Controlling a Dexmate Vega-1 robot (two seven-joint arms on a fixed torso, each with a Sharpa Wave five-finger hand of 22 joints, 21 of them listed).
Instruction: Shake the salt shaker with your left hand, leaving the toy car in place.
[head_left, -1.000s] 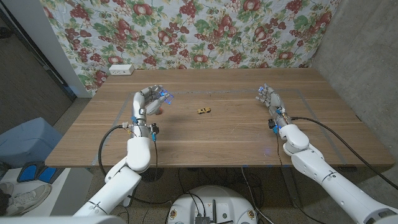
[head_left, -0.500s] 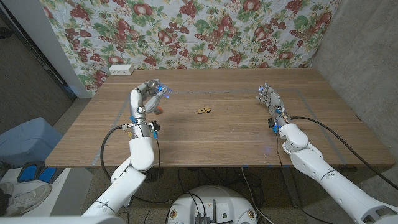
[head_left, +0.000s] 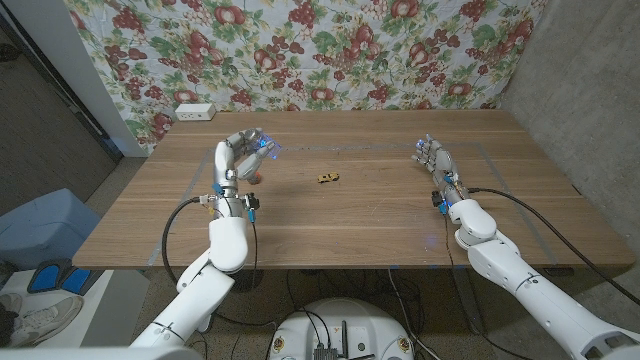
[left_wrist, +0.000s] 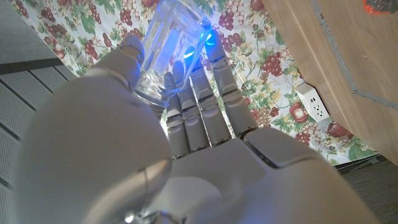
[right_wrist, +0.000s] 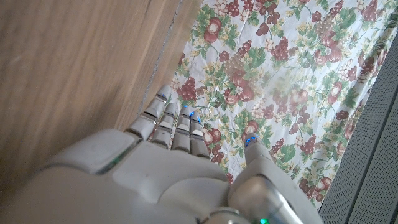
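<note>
Gripping the salt shaker (head_left: 262, 149) above the table's (head_left: 340, 220) left half: left hand (head_left: 238, 160), raised off the wood on a roughly level forearm, fingers (left_wrist: 202, 93) curled round the clear glass body with the thumb on the other side, blue light glowing through. Sitting near the table's middle, well apart from that hand: toy car (head_left: 327, 178), small and yellowish. Standing near the right edge, fingers held straight and close together, holding nothing: right hand (head_left: 434, 158), arm stretched along the tabletop. Hanging behind the table: floral cloth (head_left: 300, 50).
</note>
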